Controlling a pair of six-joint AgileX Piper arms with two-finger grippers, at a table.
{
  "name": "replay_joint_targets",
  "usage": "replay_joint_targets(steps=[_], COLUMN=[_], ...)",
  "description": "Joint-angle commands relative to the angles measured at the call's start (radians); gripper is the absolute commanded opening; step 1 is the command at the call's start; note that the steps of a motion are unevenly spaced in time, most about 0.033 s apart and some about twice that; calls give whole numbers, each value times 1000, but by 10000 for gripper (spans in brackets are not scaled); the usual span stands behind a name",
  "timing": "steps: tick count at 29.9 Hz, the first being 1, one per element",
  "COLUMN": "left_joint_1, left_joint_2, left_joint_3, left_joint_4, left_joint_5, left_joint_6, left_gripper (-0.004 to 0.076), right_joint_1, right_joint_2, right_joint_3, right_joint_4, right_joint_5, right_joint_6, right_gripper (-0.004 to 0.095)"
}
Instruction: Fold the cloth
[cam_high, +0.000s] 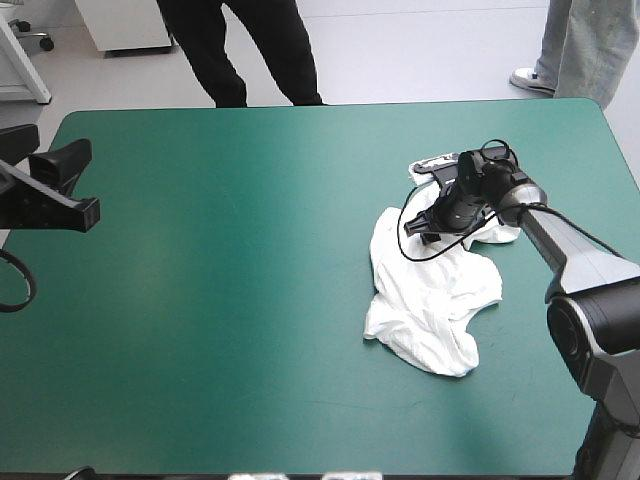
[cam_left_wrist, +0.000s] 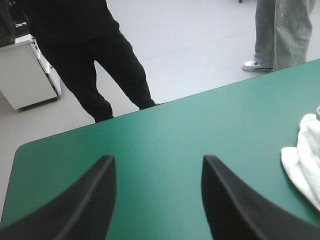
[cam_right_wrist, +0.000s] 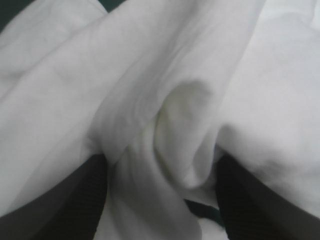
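**Right gripper astride a ridge of the crumpled T-shirt**

Closest in, the black fingers (cam_right_wrist: 92, 200) of the right gripper (cam_right_wrist: 160, 167) stand apart, and a soft raised fold of the white T-shirt (cam_right_wrist: 150, 75) runs up between them. They straddle the fold and are not pinched on it, so nothing is gripped yet. This looks like the set-up for a pinch, since a raised ridge gives the broad fingers something to close on where flat fabric would not.

From above, the T-shirt (cam_high: 430, 300) lies in a crumpled heap on the right half of the teal-green cover (cam_high: 250, 300). One part trails toward the near edge. The right gripper (cam_high: 425, 225) is pressed down into the far part of the heap.

The left gripper (cam_left_wrist: 157, 160) is also wide open and holds nothing. It hangs above bare cover near the table's left edge, well apart from the T-shirt, and only a white corner (cam_left_wrist: 305, 160) shows off to one side of it. It is probably parked there to leave the right arm room.

Folding proper has not begun, and the heap needs spreading flat first.
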Motion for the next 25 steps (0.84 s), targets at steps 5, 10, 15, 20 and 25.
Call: replay_joint_targets(steps=[5, 10, 15, 20, 25], left_joint_1=[-1, -1, -1, -1, -1], left_joint_2=[8, 8, 8, 8, 8], left_joint_3=[-16, -16, -16, -16, -16], left_joint_4=[9, 18, 11, 2, 2], left_joint_5=[-76, -69, -62, -49, -37], left_joint_6=[-6, -6, -6, -6, -6], left_gripper=[387, 384, 384, 384, 384], right_joint_1=[0, 7, 112, 281, 434], right_joint_2=[73, 110, 110, 116, 138], right_joint_3=[-31, -31, -98, -213, -300], right_joint_4=[11, 183, 232, 233, 236], right_joint_5=[2, 47, 64, 56, 46], right_joint_6=[-2, -117, -174, -174, -170], right_gripper=[309, -6, -8, -8, -9])
